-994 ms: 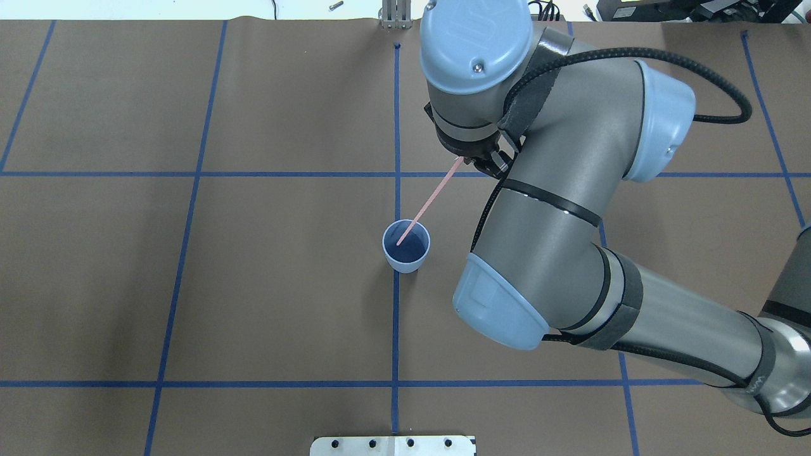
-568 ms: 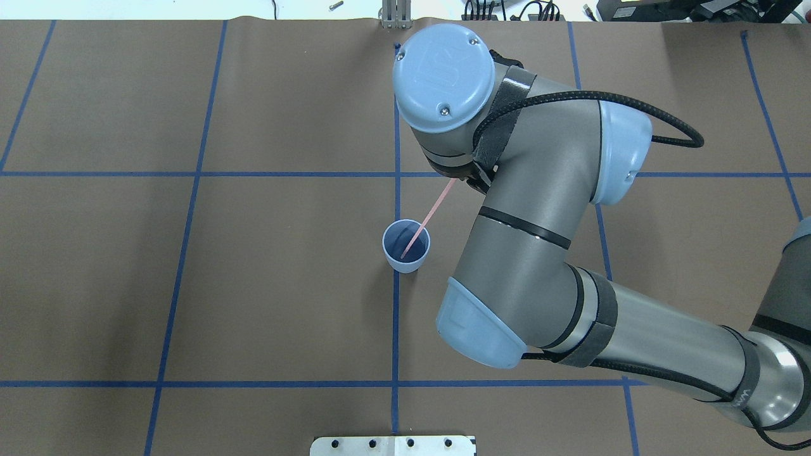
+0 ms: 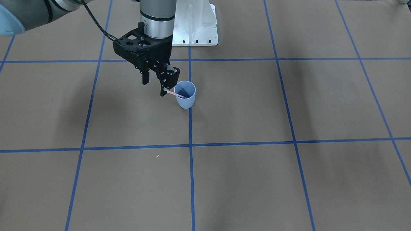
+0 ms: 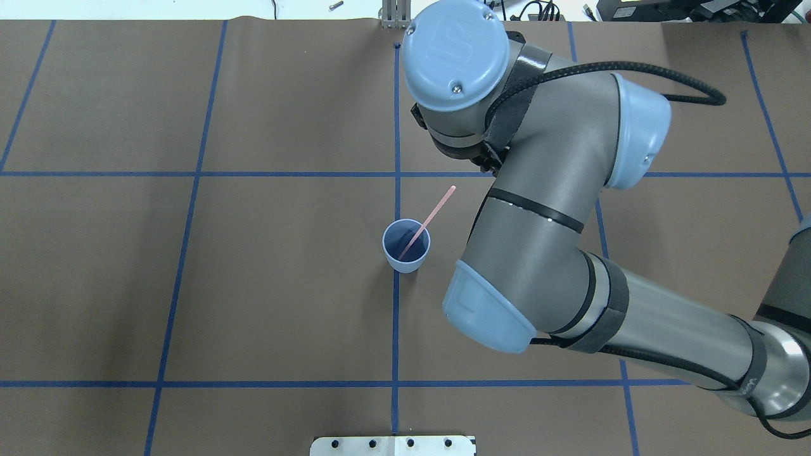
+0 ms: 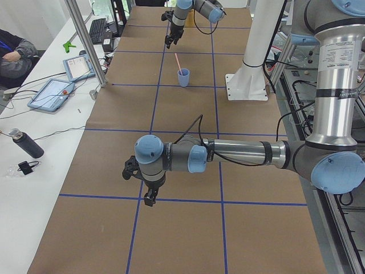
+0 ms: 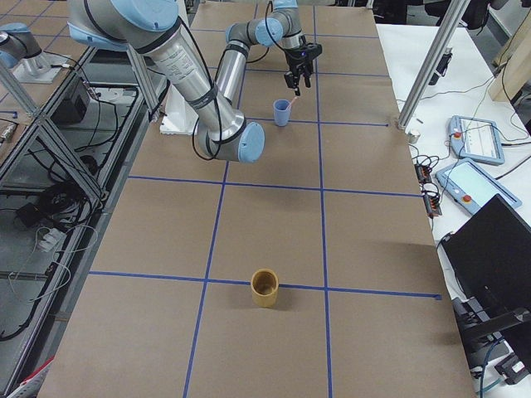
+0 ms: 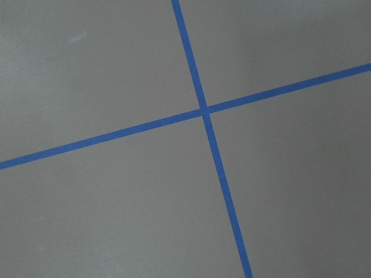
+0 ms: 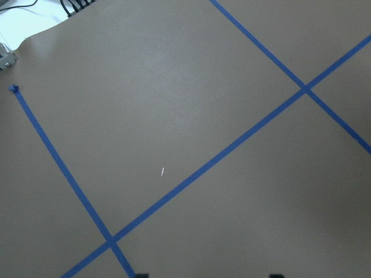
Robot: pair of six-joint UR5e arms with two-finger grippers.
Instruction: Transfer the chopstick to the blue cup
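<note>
The blue cup [image 3: 185, 98] stands upright on the brown table, on a blue tape line; it also shows in the overhead view [image 4: 406, 256]. One pale pink chopstick [image 4: 434, 213] leans in the cup, its lower end inside and its upper end sticking out over the rim toward my right arm. My right gripper [image 3: 154, 88] hangs open just beside the cup, one finger [image 3: 164, 91] close to the stick's upper end [image 3: 170, 93]. In the overhead view the wrist hides the gripper, and the stick's top stands apart from it. My left gripper [image 5: 149, 200] shows only in the exterior left view; I cannot tell its state.
A tan cup [image 6: 265, 287] stands near the table's right end. A white mounting plate [image 3: 196, 30] lies at the robot's base. Tablets [image 5: 54, 92] and a bottle [image 5: 24, 144] lie on the side bench. Blue tape lines [image 4: 396, 316] grid the table.
The right gripper has let go of the chopstick, which now leans free in the blue cup. The right wrist still hangs close beside the stick.
</note>
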